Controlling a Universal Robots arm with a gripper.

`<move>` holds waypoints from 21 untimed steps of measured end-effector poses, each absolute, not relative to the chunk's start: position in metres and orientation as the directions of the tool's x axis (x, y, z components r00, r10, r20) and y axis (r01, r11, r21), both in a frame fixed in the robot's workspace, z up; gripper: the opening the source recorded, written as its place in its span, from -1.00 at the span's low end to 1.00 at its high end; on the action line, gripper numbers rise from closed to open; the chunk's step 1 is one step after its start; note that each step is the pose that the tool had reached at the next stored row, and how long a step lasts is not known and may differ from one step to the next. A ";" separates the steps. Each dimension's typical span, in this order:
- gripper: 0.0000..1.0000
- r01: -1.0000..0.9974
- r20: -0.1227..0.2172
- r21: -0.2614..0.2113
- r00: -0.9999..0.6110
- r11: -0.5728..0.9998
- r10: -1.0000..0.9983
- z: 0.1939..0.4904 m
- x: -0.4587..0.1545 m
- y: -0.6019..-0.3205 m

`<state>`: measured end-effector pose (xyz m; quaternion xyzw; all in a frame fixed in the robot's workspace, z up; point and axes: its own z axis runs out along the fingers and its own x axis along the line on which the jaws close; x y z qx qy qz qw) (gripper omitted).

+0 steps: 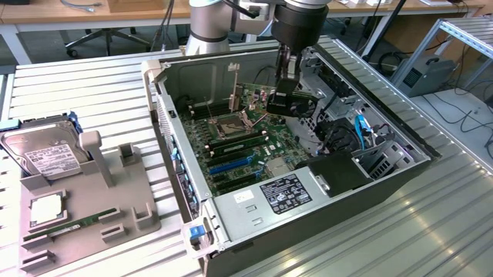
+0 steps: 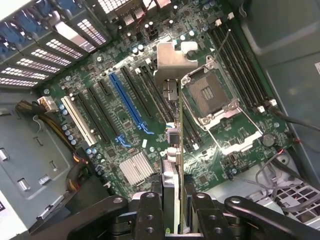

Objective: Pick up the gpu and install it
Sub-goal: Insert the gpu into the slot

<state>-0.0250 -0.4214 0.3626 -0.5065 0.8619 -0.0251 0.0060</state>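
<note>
At the exterior view's left you see the hard drive [image 1: 48,156] on a grey holder [image 1: 115,202]. In the upper middle of the frame, the gripper [image 1: 287,92] pinches the gpu [image 1: 289,108] between its fingers [image 2: 150,210], over the motherboard [image 1: 246,144] inside the open case [image 1: 254,242].

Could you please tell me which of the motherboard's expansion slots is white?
The end slot nearest the bundle of yellow wires; its neighbours are black, and a blue slot lies further along.

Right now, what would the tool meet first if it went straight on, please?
Likely the black slots between blue slot and processor socket; the gpu in the tool would touch first, though depth is unclear.
</note>
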 end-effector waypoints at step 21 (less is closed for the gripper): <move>-0.46 -0.897 0.015 -0.049 -0.440 0.439 -0.898 0.363 -0.025 -0.421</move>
